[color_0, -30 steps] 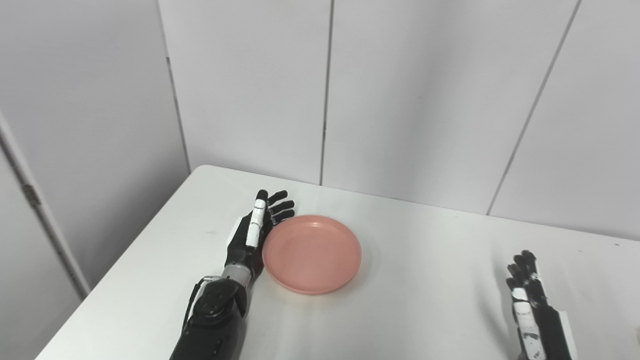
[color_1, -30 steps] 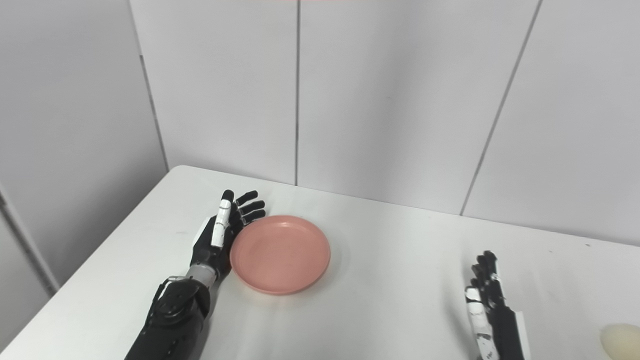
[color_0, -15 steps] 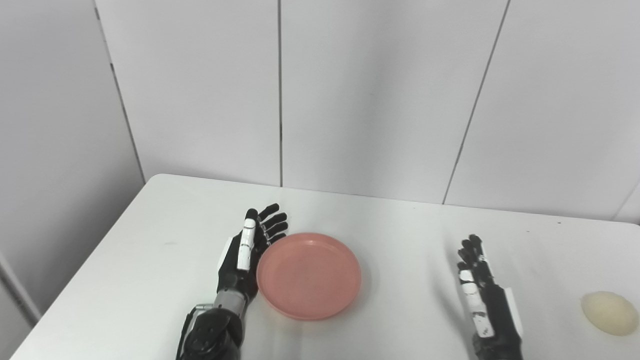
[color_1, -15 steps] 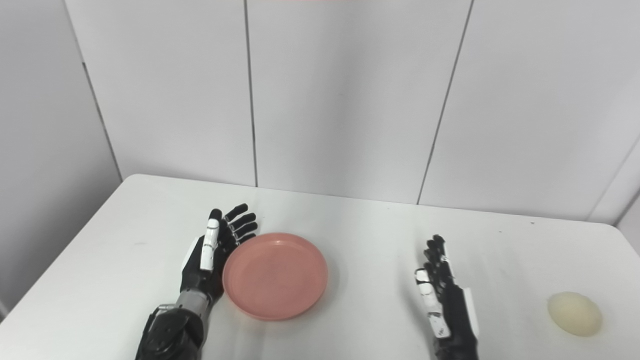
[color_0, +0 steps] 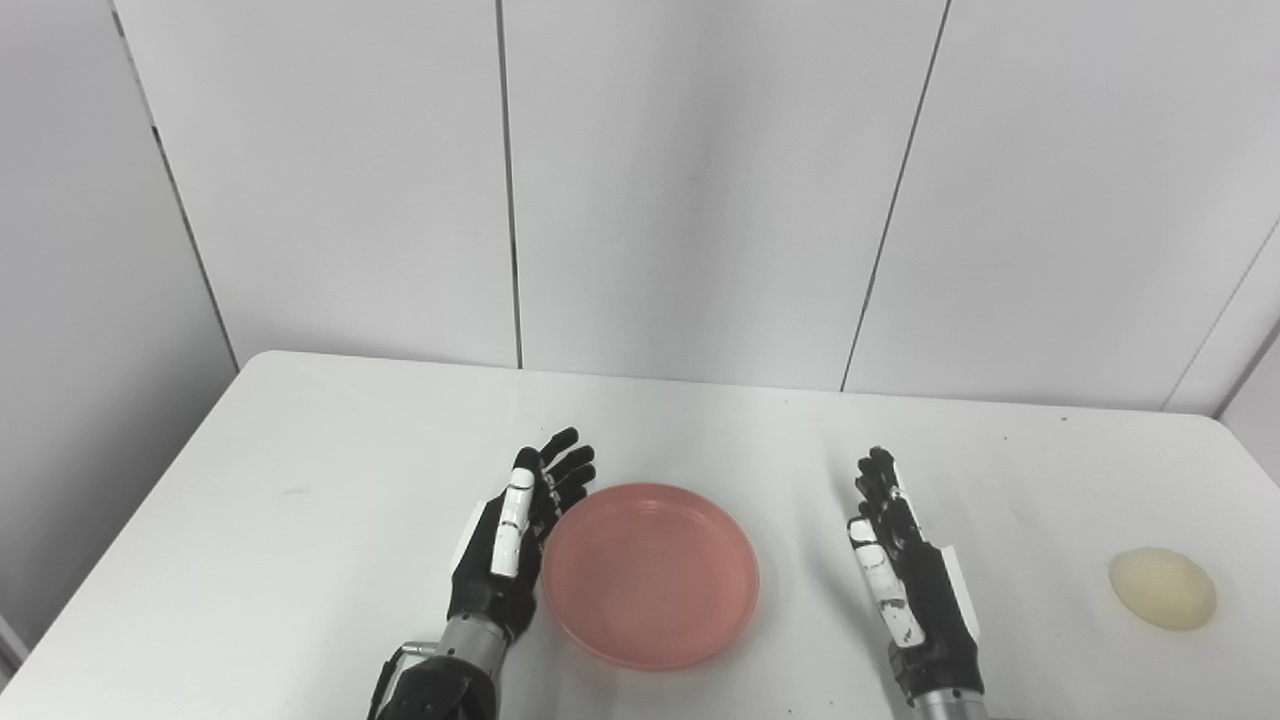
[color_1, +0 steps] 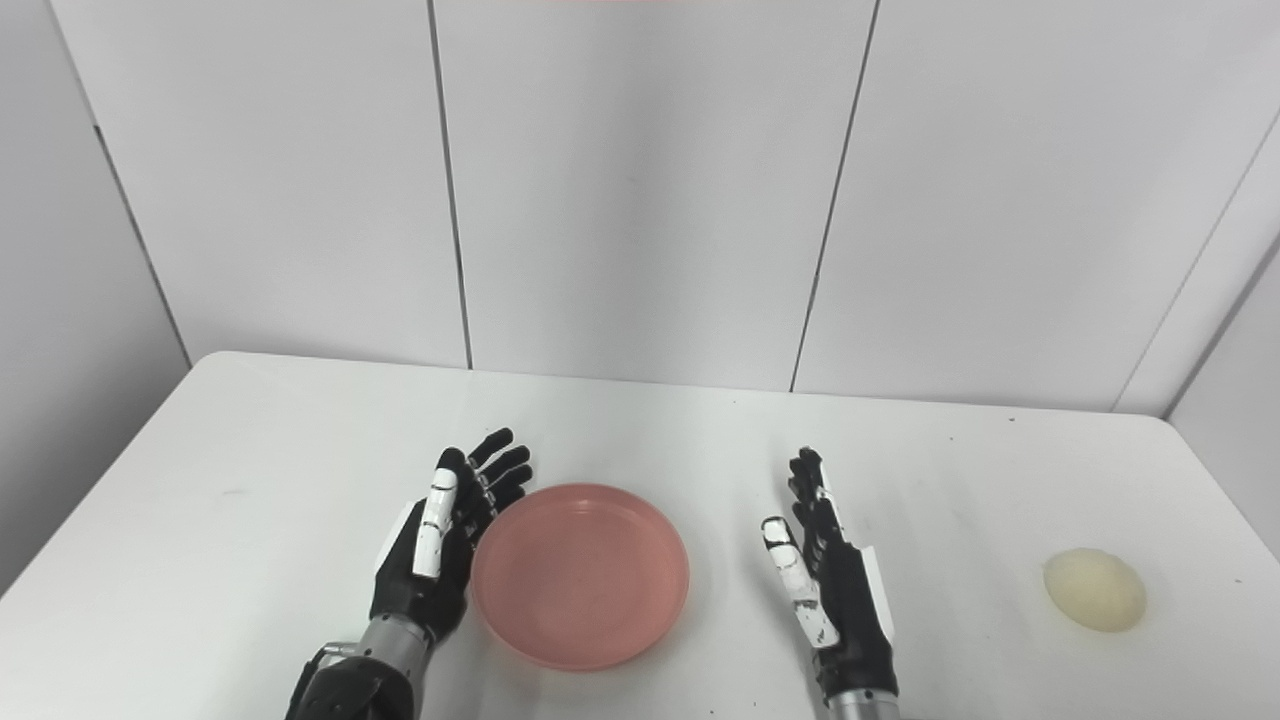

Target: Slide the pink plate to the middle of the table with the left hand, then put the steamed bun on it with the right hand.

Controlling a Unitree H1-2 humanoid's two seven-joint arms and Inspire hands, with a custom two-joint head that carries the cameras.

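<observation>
Pink plate (color_0: 650, 575) sits flat on the white bench (color_0: 300, 480), roughly mid-bench, toward the near edge. Nothing on it.

Left robot hand (color_0: 515, 540) stands on edge just beside the plate's left rim, palm facing the plate, fingers (color_0: 565, 470) stretched out and spread, holding nothing. Palm looks to be touching the rim or very nearly; cannot tell which from here. Its fingers reach past the plate's far-left edge.

Right robot hand (color_0: 905, 570) is also on edge, fingers straight and apart, holding nothing. It's to the right of the plate with a clear strip of bench between them, not touching the plate. Palm side faces the plate.

Steamed bun (color_0: 1162, 589) lies on the bench far right, well apart from the right robot hand and from the plate. Pale cream, rounded, sitting on its own, nothing touching it.

Both forearms come in from the near edge. Behind the bench: plain grey wall panels (color_0: 700, 180) with vertical seams.
</observation>
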